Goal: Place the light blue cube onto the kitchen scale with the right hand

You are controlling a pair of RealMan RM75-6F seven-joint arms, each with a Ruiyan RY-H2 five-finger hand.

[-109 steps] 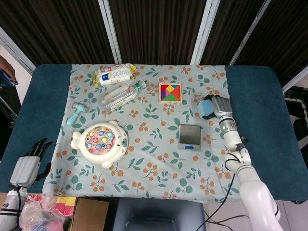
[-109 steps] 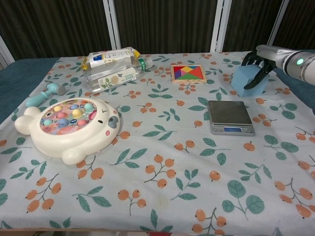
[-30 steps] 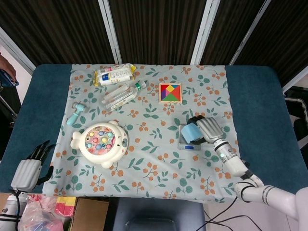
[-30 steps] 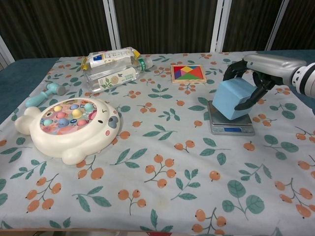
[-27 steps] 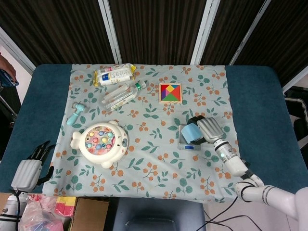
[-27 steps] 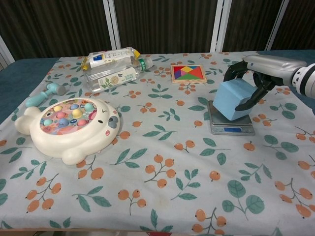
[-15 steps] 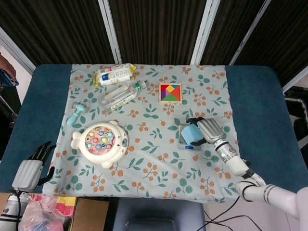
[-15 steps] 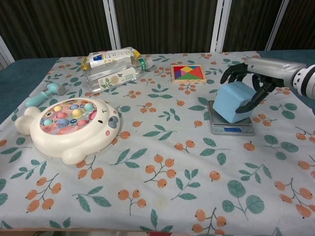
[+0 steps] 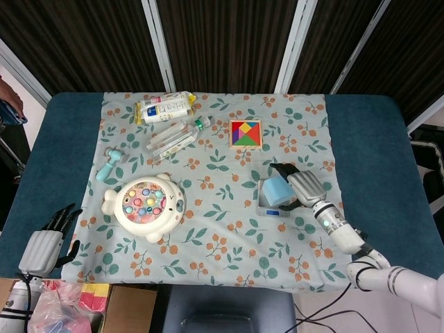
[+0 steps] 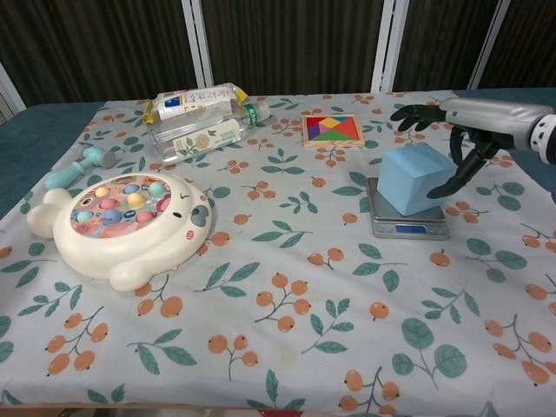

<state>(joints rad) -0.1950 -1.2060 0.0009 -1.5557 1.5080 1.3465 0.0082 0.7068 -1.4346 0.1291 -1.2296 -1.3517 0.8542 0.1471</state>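
**Cube on scale, right robot hand opened around it**

Cube (image 10: 417, 180): light blue, sits on the scale (image 10: 407, 209) platform, one corner toward chest cam, looks slightly tilted/rotated rel. to platform edges. Covers most of the platform; display strip at front is visible.

Handling (judgement): matte surface w/ soft-looking edges, prob. foam or light plastic, so light, some give under squeeze, not slippery, not fragile. Big rel. to the hand, so needs a wide span. Best hold = two opposite flat faces, thumb on one side, fingers on the other; avoid corners, would let it pivot. Light block on small platform could shift if brushed on the way out.

Right robot hand (image 10: 460, 130): comes in from the right, palm facing the cube, wrist about level w/ cube top. Fingers (image 10: 415, 114) spread and extended over/behind the cube's top; thumb (image 10: 460, 176) curved down along the right face. Thumb tip is at or just beside the face; contact can't be told. Head view (image 9: 300, 186) agrees: hand just right of cube (image 9: 276, 190), fingers fanned. Reads as let go, holding nothing.

Left robot hand (image 9: 43, 245): low at desk's (image 9: 361, 132) near-left corner, off the cloth, fingers apart, holds nothing.
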